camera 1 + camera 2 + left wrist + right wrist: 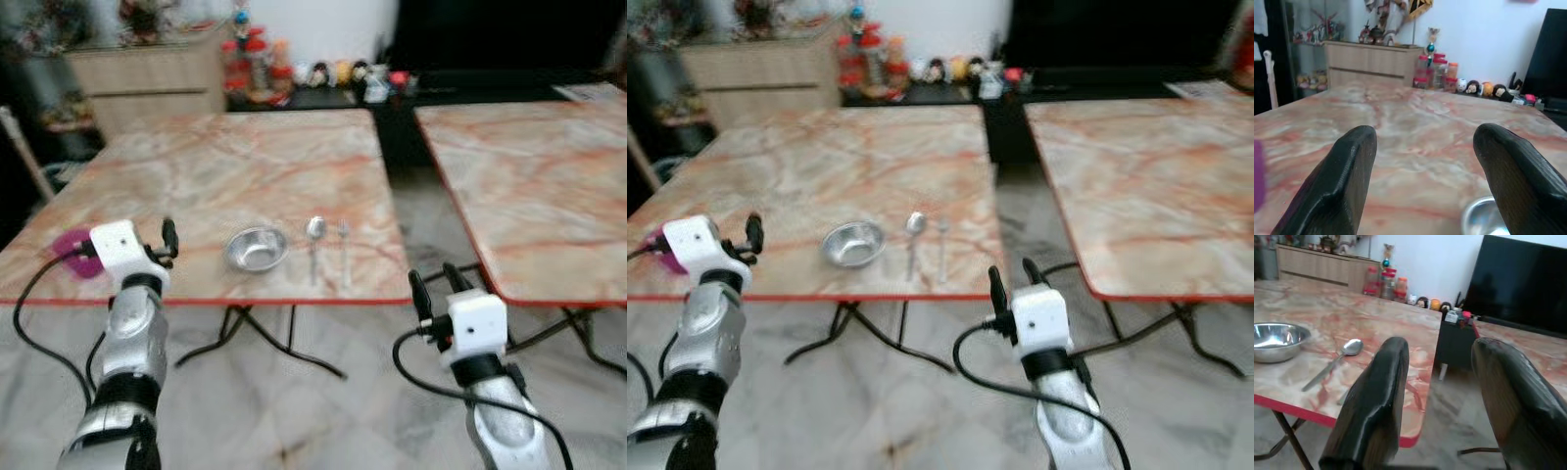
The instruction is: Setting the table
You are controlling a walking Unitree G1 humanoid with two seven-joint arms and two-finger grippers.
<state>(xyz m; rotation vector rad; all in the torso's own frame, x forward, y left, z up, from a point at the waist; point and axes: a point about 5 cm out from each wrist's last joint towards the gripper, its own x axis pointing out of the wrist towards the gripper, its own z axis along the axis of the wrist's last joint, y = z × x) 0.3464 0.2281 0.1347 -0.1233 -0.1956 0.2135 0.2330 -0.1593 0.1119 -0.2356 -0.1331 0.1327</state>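
**A:** ok, head cam first, what's on the desk (pixel 245 157)?

**B:** Marble-look top with a red edge. Small steel bowl (pixel 257 249) near the front edge, spoon (pixel 313 243) just beside it on the robot's right, fork (pixel 344 250) right next to the spoon, both lying roughly parallel. Something purple (pixel 71 246) sits at the front left corner, partly behind the left arm. The left end effector (pixel 168 238) is up over the desk's front edge, left of the bowl. The right end effector (pixel 435 291) hangs over the floor in the gap before a second desk (pixel 529 186).

**A:** left wrist cam?

**B:** Both black fingers (pixel 1339 178) spread wide, nothing between them, just desk. Rim of the bowl pokes in by one finger, a blurry purple sliver at the frame edge.

**A:** and the right wrist?

**B:** Same deal, fingers (pixel 1376 401) apart and empty. Bowl and spoon sit on the desk beyond them, well apart from the fingers. Dark TV (pixel 1520 284) at the back.
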